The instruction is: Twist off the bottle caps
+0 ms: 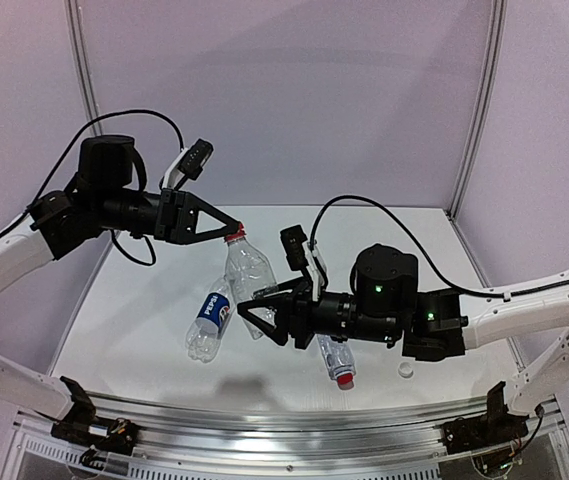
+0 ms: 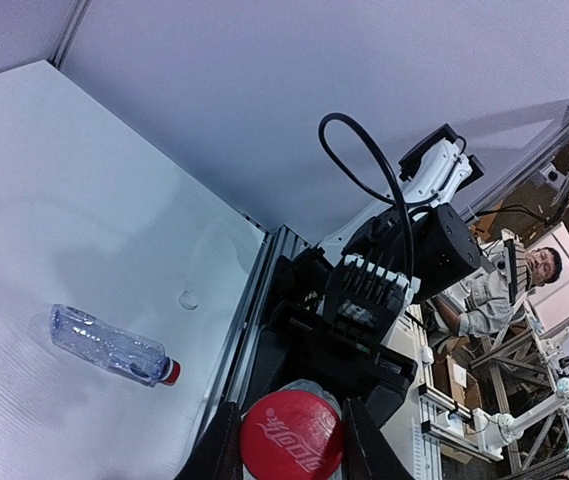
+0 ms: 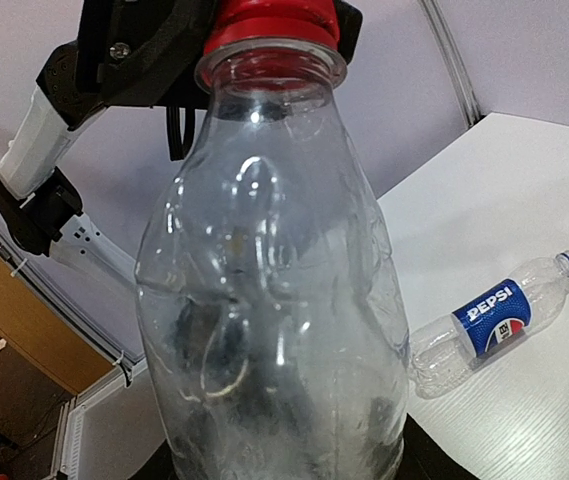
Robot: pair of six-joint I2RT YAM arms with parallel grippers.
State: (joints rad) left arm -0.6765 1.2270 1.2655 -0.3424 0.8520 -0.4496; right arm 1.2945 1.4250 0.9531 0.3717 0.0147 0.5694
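My left gripper (image 1: 227, 229) is shut on the red cap (image 1: 234, 234) of a clear unlabelled bottle (image 1: 249, 275), held tilted above the table. In the left wrist view a finger (image 2: 217, 450) presses each side of this cap (image 2: 292, 432). My right gripper (image 1: 257, 308) is shut on the bottle's lower body; in the right wrist view the bottle (image 3: 274, 300) fills the middle of the frame and the fingers show at its sides at the bottom edge. A Pepsi bottle (image 1: 209, 318) lies on the table to the left. A second unlabelled bottle (image 1: 335, 360) with a red cap (image 1: 344, 381) lies under the right arm.
A whitish cap (image 1: 405, 370) lies loose on the white table (image 1: 134, 330) at the near right, also seen in the left wrist view (image 2: 189, 298). The metal rail (image 1: 284, 415) runs along the near edge. Grey walls close the back and sides.
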